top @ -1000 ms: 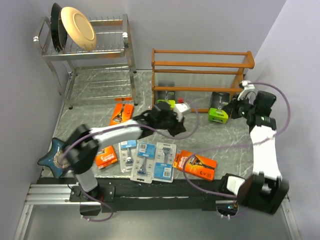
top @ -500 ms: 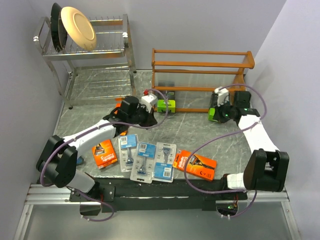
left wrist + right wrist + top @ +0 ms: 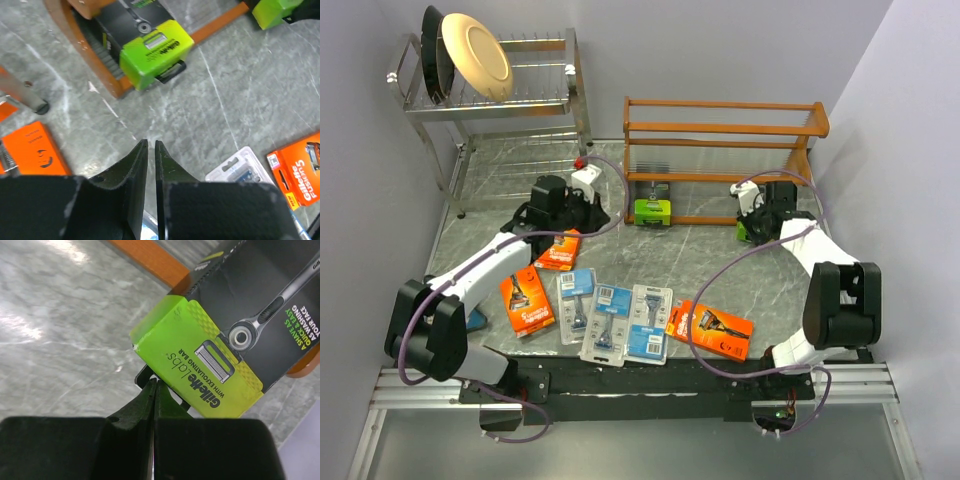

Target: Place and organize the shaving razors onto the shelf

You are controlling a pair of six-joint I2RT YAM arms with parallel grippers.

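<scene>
The left fingers (image 3: pixel 142 152) hang over bare bench (image 3: pixel 650 255), pressed almost together — only a thin slit shows between them — and hold nothing. Beyond their tips a lime-green razor box (image 3: pixel 150 52) lies tilted across the front bottom rail of the wooden shelf (image 3: pixel 720 128), toward its left end. The right fingers (image 3: pixel 150 390) are closed with no gap. Their tips sit right at the edge of the second green box (image 3: pixel 200 365), which rests over the bottom rail at the shelf's right end; whether they pinch its black hanger tab cannot be told. The other razors lie flat on the bench in front of the shelf — three orange packs (image 3: pixel 527 300) and three blue blister cards (image 3: pixel 610 322).
</scene>
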